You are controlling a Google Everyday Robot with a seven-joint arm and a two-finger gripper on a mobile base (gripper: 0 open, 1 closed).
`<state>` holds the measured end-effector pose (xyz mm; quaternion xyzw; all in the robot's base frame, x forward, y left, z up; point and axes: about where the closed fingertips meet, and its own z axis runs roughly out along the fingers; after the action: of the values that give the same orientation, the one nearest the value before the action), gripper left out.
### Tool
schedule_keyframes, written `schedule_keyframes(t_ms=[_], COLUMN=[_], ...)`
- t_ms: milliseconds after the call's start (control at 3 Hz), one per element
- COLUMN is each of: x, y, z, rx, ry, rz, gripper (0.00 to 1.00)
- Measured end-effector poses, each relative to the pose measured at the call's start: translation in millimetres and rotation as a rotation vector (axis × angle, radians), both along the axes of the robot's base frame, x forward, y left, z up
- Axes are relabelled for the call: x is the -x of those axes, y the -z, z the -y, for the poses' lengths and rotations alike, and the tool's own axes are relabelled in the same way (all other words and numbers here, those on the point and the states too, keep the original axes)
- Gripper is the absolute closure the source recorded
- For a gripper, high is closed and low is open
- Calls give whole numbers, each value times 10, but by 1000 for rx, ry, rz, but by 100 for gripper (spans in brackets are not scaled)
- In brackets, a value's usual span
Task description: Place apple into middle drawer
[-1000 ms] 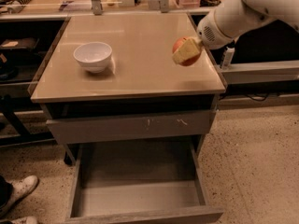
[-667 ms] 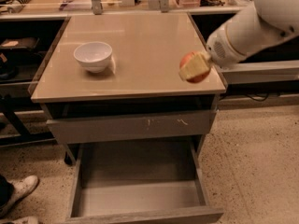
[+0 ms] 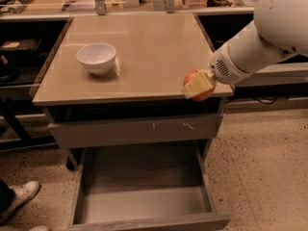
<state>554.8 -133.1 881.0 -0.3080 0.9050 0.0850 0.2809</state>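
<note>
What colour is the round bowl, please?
White bowl, camera view; gripper holds red apple at table's front edge.

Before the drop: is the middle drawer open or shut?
Open: the middle drawer is pulled out, floor showing. The gripper holds the apple at the table's front right corner.

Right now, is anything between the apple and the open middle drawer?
Yes, the tabletop's front edge and the upper drawer's front. The claw holds the apple at the tabletop edge, front right; the middle drawer below is pulled out, its floor bare.

Hand (image 3: 197,87) at tabletop's (image 3: 144,47) right front corner covers apple (image 3: 191,75) front; arm (image 3: 260,47) cropped right.
</note>
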Motion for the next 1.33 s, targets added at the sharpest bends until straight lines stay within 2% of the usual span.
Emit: schedule_keyframes(t_ms=[333, 667, 1333], x=[311, 606, 624], y=[149, 614, 750], z=[-37, -118, -195], rx=[-35, -58, -79], ry=[34, 48, 57], rz=[-31, -108, -126], gripper=[100, 100, 100])
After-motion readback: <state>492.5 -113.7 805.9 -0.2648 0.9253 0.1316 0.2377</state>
